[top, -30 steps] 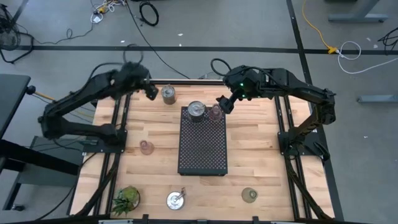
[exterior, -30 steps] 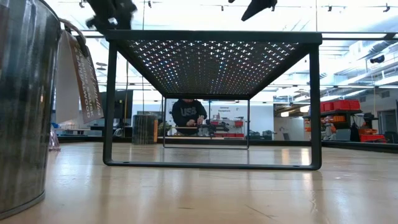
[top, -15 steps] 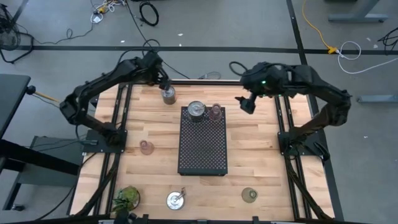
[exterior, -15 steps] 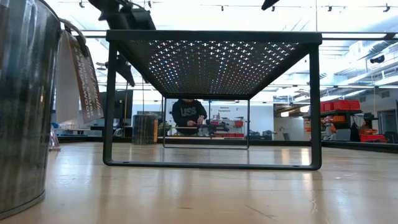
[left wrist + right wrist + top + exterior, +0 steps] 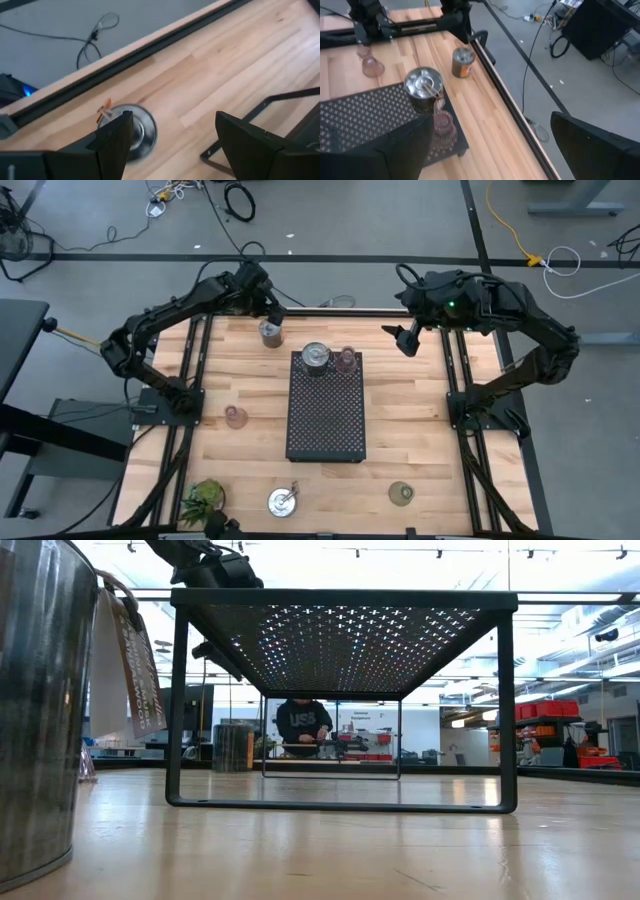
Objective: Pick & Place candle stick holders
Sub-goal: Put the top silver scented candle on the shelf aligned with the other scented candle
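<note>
A silvery holder (image 5: 270,333) stands on the table near the far edge; it also shows in the left wrist view (image 5: 142,132). My left gripper (image 5: 272,315) hovers open just above it (image 5: 172,137), one finger in front of the holder. On the far end of the black perforated tray (image 5: 326,415) stand a second silvery holder (image 5: 316,356) and a pink glass holder (image 5: 346,360). My right gripper (image 5: 403,338) is open and empty, right of the tray. Another pink holder (image 5: 235,417), a silvery holder (image 5: 283,501) and the olive-green holder (image 5: 401,493) stand on the table.
A spiky green plant (image 5: 203,498) stands at the near left corner. The tray stands on legs above the table (image 5: 340,805). A person shows in the room beyond the table (image 5: 303,725). Bare wood lies right of the tray (image 5: 410,420).
My left gripper has gone down and to the right and now stands over the silvery holder at the back. My right gripper has drawn away from the pink holder on the tray toward the table's right edge. The holders have stayed in place.
</note>
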Controlling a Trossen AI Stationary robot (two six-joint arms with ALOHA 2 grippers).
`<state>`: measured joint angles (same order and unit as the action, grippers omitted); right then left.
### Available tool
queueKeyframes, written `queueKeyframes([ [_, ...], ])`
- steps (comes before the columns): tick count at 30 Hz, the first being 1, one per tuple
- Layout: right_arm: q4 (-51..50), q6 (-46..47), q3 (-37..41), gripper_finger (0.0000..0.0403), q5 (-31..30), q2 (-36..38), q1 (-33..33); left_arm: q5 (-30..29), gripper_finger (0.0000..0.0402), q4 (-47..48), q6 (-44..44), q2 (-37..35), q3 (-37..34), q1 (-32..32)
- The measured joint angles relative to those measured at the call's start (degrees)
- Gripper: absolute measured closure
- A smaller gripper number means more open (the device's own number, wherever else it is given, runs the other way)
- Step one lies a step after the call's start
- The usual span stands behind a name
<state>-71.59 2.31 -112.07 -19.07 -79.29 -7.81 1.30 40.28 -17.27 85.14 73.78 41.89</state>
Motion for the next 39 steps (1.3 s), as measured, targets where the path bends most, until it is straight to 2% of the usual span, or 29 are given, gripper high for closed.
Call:
queueKeyframes([
  [11, 0.46, 0.67, 0.0, 0.0003, 0.0, -0.17, 0.0, 7.36, 0.0115, -0.99, 1.22, 0.0, 0.0, 0.8],
  [15, 0.46, 0.69, 0.0, 0.0003, 0.02, -0.19, 0.0, 5.1, 0.0115, -1.12, -0.29, 0.0, 0.0, 0.76],
  [23, 0.46, 0.72, 0.0, 0.0003, 0.02, -0.21, 0.0, 5.66, 0.0112, -1.08, -0.45, 0.0, 0.0, 0.98],
  [26, 0.46, 0.72, 0.0, 0.0003, 0.02, -0.21, 0.0, 5.62, 0.0094, -0.97, -0.29, 0.0, 0.0, 1.02],
  [30, 0.44, 0.72, 0.0, 0.0003, 0.02, -0.21, 0.0, 4.62, 0.0043, -0.68, 4.05, 0.0, 0.0, 1.02],
  [33, 0.44, 0.42, 0.0, 0.0003, 0.04, -0.21, 0.0, 3.05, 0.001, -0.57, 3.63, 0.0, -0.02, 1.0],
  [39, 0.43, 0.26, 0.0, 0.0003, 0.04, -0.21, 0.0, -0.3, 0.0018, -0.33, 4.12, 0.0, -0.02, 1.02],
])
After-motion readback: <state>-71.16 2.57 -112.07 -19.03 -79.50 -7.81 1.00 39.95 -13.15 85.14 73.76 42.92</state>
